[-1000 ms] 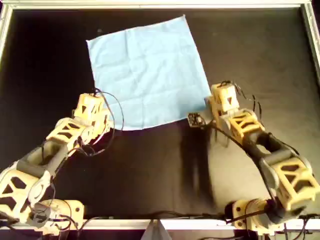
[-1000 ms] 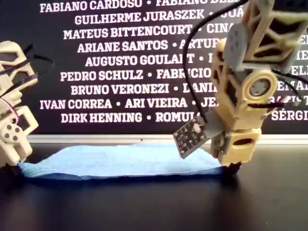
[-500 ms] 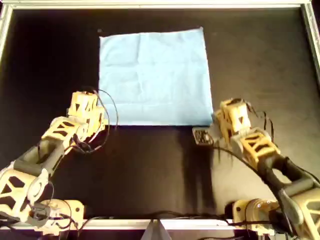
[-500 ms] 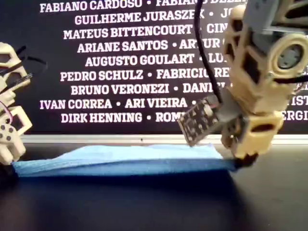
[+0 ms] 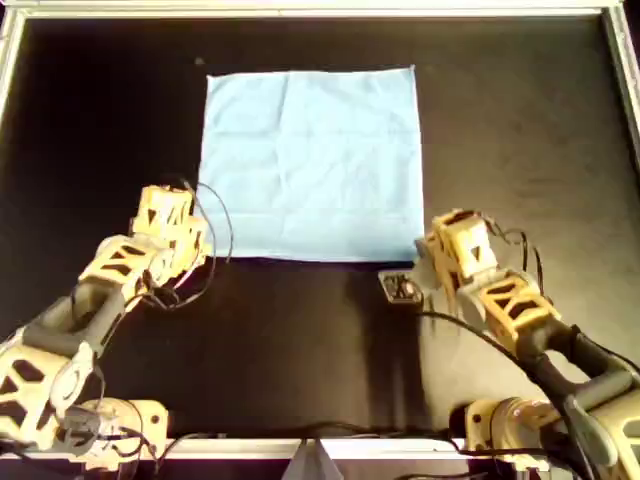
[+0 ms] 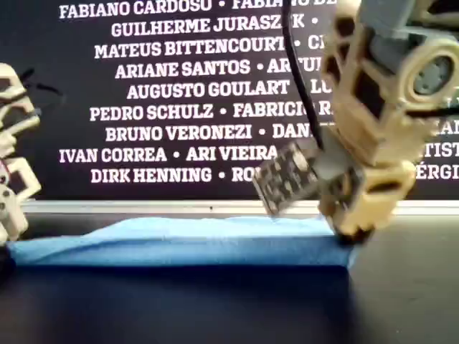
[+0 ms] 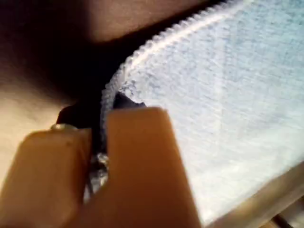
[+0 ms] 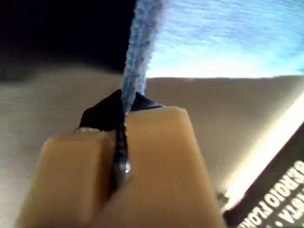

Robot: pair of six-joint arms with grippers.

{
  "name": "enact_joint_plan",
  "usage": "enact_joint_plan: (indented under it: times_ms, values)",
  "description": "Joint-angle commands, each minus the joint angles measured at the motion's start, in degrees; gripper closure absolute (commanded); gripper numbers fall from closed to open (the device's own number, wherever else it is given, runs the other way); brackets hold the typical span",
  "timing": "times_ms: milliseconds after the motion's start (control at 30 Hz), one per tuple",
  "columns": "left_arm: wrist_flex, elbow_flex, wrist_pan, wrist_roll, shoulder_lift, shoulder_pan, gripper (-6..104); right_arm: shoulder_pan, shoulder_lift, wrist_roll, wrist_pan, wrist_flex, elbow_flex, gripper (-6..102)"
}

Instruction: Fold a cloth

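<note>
The light-blue cloth [image 5: 312, 165] lies flat and square on the black table, its near edge running between my two grippers. My left gripper [image 5: 200, 248] is shut on the cloth's near corner at the overhead view's left; the left wrist view shows the fingertips [image 7: 137, 128] pinching the hemmed cloth [image 7: 213, 95]. My right gripper [image 5: 425, 250] is shut on the near corner at the overhead view's right, with the cloth [image 8: 223, 38] edge caught between its pads [image 8: 156, 118]. In the exterior view the cloth [image 6: 179, 244] stretches low between the left gripper [image 6: 7, 233] and the right gripper [image 6: 348, 236].
A pale metal frame [image 5: 300, 10] rims the black table [image 5: 300, 350]. A small circuit board [image 5: 400, 288] hangs beside the right wrist. A dark banner with white names [image 6: 165, 93] stands behind the table in the exterior view.
The cloth has turned from skewed to square with the table frame. Both grippers have kept hold of its near corners and drawn them towards the arms' bases, the right one furthest.
</note>
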Motion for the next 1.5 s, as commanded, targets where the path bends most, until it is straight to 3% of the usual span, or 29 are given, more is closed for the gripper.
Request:
enact_joint_plan:
  times_ms: [0,267,600,1467]
  values:
    - [-0.88,-3.96,0.26,0.35,8.7,1.49,99,-0.53,1.49,0.09,0.53,-2.29,-7.29,97]
    - [-0.97,-12.74,0.26,0.35,5.36,1.49,99,-0.88,-3.34,0.09,0.7,-2.37,-18.11,97]
    - [-1.49,-26.81,0.26,0.35,-11.34,2.29,98,-9.84,-21.88,-0.88,0.44,-2.46,-38.58,97]
    - [-1.49,-79.37,-0.88,0.35,-48.34,2.37,98,-9.84,-59.77,-0.97,-0.35,-2.46,-91.76,97]
